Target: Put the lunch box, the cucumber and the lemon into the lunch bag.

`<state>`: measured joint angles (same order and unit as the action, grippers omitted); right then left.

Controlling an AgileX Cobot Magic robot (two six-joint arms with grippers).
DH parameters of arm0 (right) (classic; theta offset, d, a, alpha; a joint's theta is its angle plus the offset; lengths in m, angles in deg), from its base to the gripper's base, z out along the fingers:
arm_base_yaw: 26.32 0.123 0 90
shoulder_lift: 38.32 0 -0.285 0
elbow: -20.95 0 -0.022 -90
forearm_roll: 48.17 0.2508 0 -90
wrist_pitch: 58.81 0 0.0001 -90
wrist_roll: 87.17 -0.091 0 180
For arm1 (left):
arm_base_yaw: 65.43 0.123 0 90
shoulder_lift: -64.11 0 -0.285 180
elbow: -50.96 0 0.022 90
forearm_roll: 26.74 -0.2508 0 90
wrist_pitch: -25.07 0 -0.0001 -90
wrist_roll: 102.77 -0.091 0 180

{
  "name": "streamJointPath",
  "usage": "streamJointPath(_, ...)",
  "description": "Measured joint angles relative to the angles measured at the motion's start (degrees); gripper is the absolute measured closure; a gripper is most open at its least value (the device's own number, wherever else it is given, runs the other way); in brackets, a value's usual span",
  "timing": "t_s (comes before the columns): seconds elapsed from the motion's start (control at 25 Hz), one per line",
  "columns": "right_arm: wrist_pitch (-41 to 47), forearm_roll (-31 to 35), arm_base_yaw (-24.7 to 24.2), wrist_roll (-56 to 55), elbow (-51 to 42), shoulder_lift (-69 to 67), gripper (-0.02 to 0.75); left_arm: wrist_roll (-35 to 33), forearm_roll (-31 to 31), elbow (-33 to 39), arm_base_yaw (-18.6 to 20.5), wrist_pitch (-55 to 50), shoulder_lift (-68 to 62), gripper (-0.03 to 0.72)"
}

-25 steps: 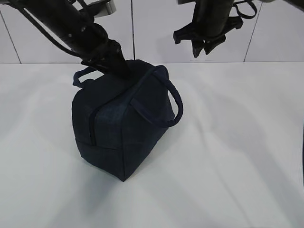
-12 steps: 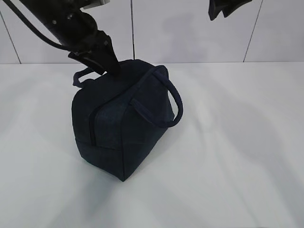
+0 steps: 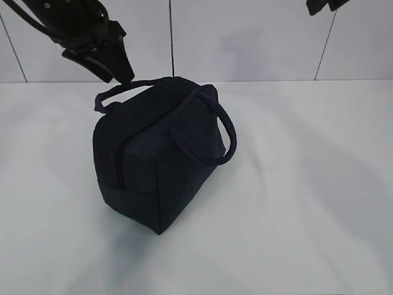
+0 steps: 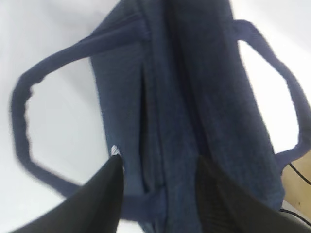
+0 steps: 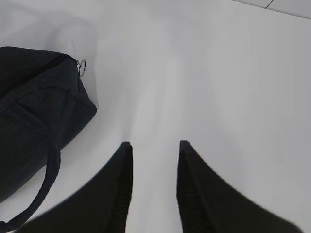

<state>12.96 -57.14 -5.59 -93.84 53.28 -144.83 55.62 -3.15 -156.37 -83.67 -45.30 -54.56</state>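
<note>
On the white table (image 3: 295,203) your lunch bag (image 3: 156,160) stands alone, its long zipper (image 3: 120,161) apparently closed. No lunch box, cucumber or lemon shows in any view, so you are most likely at the end of the task with everything packed, though the contents are hidden and you cannot confirm that. Your left hand (image 4: 160,170) hangs just above the bag's top seam between the two handles, fingers apart and holding nothing. Your right hand (image 5: 153,148) is high over bare table beside the bag's ring pull (image 5: 81,66), fingers apart and empty too. If anything is left, lift both arms straight up and away. Mind the near handle (image 3: 212,138), which loops out where a finger could snag it. Open table lies on every side, widest to your right.
</note>
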Motion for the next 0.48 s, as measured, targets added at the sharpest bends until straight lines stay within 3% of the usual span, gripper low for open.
streamJointPath(0.28,0.14,-0.34,0.0,0.0,-4.03,8.31,0.495,11.63,-9.23,0.0,0.0,-0.45,5.51,0.344)
streamJointPath(0.48,0.28,0.35,0.0,-1.53,-8.07,14.02,0.342,13.12,-9.64,0.0,0.0,-0.79,10.38,0.344)
